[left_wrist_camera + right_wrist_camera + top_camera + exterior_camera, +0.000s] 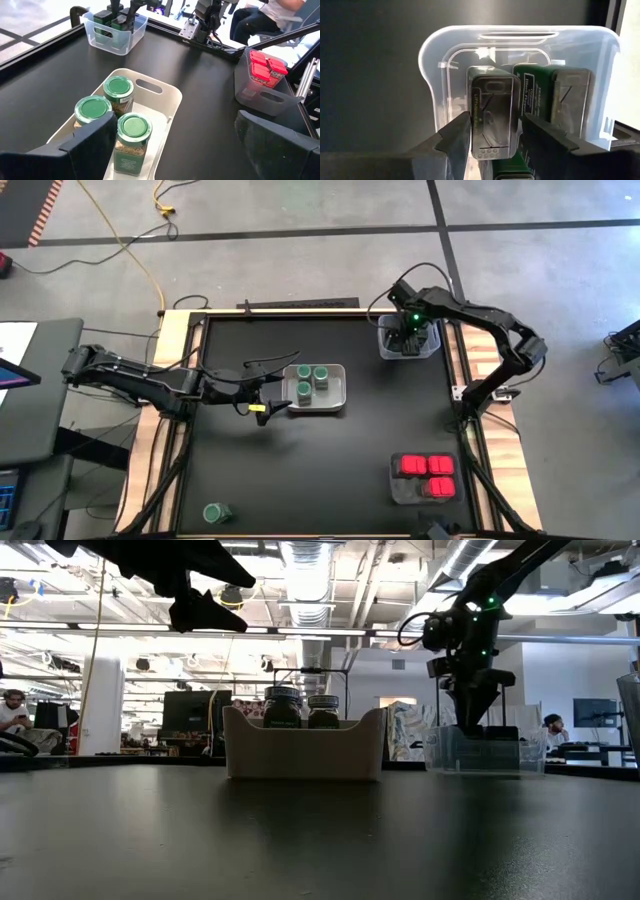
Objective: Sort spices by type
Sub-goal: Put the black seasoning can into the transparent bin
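Observation:
Three round green-lidded jars (117, 117) stand in a white tray (335, 385) mid-table. My left gripper (175, 152) hovers open above that tray's left side (268, 406), touching nothing. A fourth green-lidded jar (217, 512) stands alone near the table's near left corner. Red boxes (426, 467) sit in a grey tray (400, 488) at near right. Dark tins with greenish tops (570, 102) stand in a clear tray (384, 345) at far right. My right gripper (496, 132) reaches down into that tray, shut on one tin (495, 110). My right gripper pinches a dark tin between its two fingers, one on each of two opposite side walls near the top (476, 107). The fingers (457, 135) come from above, pointing down. The tin is upright inside the clear tray, beside another tin; whether its base rests on the tray floor is hidden.
The tabletop is black with raised wooden rails on its left and right sides (170, 360). Open black surface lies between the white tray and the grey tray of red boxes (257, 75). People sit in the room beyond the table (12, 710).

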Controlling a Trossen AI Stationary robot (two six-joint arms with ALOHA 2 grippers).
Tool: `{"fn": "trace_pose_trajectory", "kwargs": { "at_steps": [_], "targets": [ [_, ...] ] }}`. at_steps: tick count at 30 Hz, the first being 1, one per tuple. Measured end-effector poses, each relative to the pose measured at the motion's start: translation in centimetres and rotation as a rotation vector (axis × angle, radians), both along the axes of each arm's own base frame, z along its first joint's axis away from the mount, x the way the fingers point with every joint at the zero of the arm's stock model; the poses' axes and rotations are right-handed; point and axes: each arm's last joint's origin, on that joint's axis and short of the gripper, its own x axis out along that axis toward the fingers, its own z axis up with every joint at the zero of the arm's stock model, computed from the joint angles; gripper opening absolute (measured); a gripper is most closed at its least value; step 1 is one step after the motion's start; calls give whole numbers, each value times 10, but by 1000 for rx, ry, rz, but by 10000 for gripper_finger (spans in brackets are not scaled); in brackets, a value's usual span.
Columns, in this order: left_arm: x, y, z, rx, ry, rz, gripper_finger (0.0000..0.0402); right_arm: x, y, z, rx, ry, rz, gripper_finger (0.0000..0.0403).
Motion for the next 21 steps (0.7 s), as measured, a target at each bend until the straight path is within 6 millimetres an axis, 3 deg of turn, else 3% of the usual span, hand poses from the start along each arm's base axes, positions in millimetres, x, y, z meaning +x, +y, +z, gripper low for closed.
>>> {"fn": "trace_pose_trajectory", "kwargs": {
  "at_steps": [21],
  "targets": [
    [0,0,0,-8,-1,3,387,-3,-3,0,-4,-4,-14,223]
  ]
}}
